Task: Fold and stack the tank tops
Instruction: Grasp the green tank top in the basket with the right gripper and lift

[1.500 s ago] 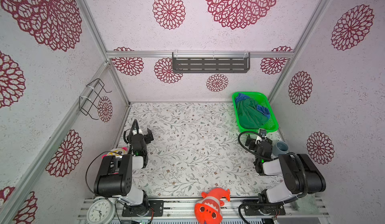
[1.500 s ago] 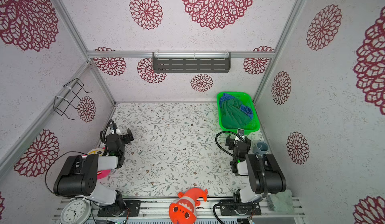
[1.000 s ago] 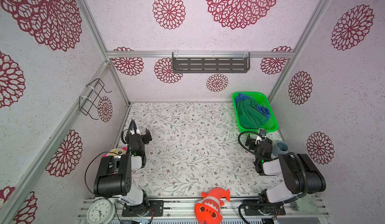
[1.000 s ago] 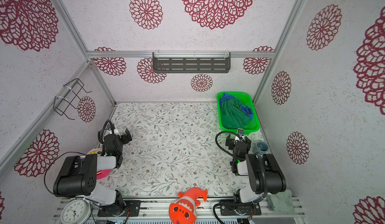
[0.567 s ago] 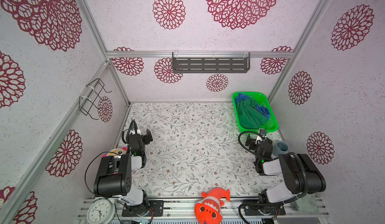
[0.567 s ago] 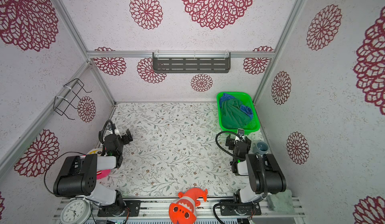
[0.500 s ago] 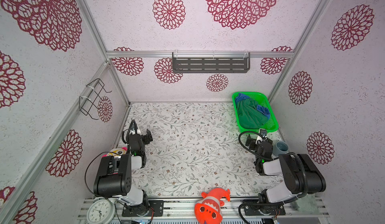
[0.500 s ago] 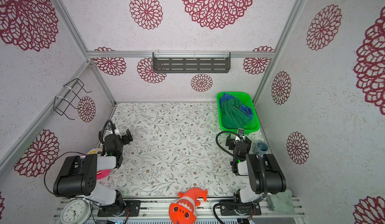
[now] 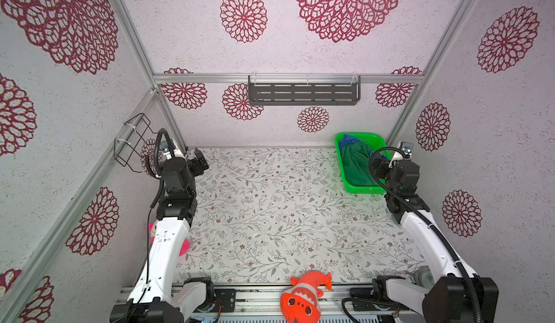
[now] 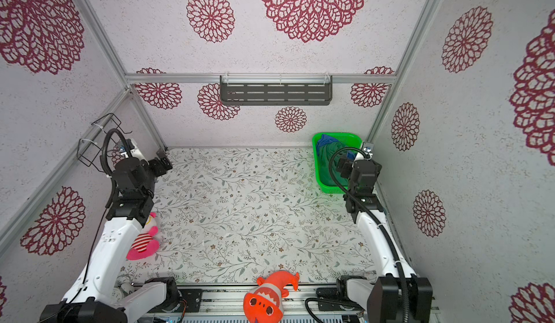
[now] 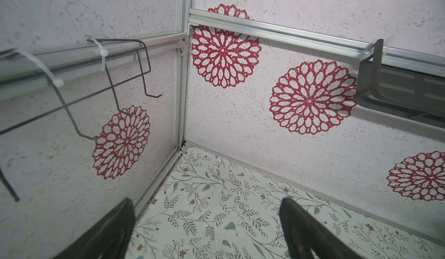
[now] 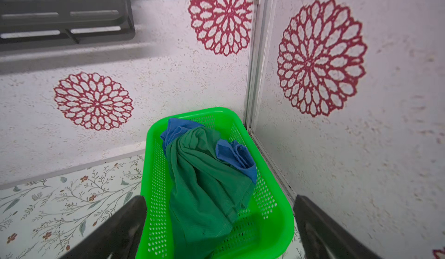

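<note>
**Top views.** Both arms, folded low at the front edge a moment earlier, are now raised and reached toward the back. The left gripper (image 9: 200, 160) is held near the far left corner. The right gripper (image 9: 377, 169) is poised over the near end of the basket (image 9: 360, 190). The green top (image 9: 356, 165) and blue top (image 9: 347, 139) are bundled in the basket, unmoved.

**Left wrist.** The fingers (image 11: 115, 229) are spread wide and empty above the table (image 11: 216, 209). No cloth is framed.

**Right wrist.** The fingers (image 12: 115, 229) are likewise spread wide and empty, with the basket framed between them. The green top lies uppermost, and the blue top shows behind and beside it.

**Reading.** An approach to the basket is judged to have begun. Nothing has yet been lifted out, so all folding and stacking remains to be done. The green top is the likelier first pick.
</note>
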